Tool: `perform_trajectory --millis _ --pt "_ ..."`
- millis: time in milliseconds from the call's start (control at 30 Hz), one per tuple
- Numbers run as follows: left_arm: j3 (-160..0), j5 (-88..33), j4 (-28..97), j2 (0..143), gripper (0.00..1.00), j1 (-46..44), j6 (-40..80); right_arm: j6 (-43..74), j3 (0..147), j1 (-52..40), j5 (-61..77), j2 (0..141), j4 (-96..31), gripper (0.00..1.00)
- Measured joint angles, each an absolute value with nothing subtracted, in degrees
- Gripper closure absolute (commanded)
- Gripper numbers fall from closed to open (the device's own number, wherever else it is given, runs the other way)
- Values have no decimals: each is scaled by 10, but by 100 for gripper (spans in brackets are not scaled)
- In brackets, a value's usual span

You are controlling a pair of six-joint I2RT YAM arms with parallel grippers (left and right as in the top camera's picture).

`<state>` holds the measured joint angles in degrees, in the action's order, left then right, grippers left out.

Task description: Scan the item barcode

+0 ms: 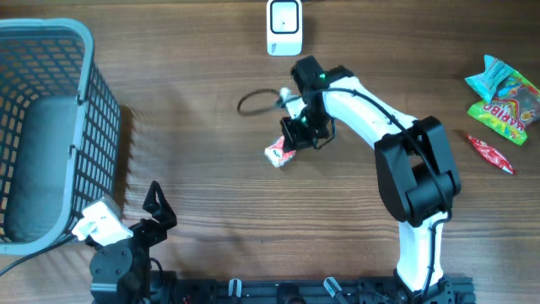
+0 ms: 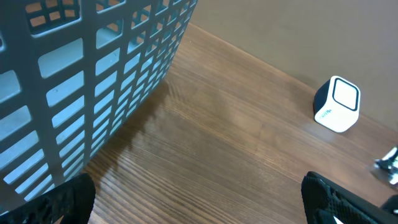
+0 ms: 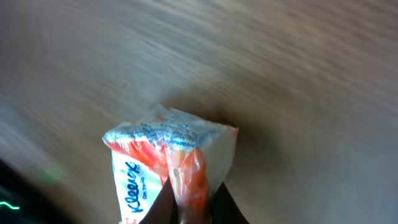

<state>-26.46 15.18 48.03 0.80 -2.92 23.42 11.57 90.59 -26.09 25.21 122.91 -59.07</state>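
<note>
Looks like a robotics lab bench set up as a shop checkout. Has a wood-grain tabletop [image 1: 211, 203] with a small white cube-shaped barcode scanner [image 1: 284, 27] at 12 o'clock and a grey-blue plastic lattice shopping basket [image 1: 101, 110] at 9 o'clock. Holds shop goods too: bright green and blue crinkled snack packets [image 1: 506, 97] and a slim red foil packet [image 1: 491, 154] at 2 to 3 o'clock, plus a red and white Kleenex tissue pack [image 1: 281, 153] near the centre. Carries a white and black robot arm [image 1: 371, 110] and a black robot arm [image 1: 118, 253] at 6 o'clock.

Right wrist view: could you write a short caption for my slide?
Right gripper shut on a Kleenex tissue pack, wooden table blurred behind.
</note>
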Motion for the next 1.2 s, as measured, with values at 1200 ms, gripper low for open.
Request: perform_trajectory --millis 1200 --pt "-265 152 480 8 0 -29 234 248 1101 -238 -175 1280 -52 95"
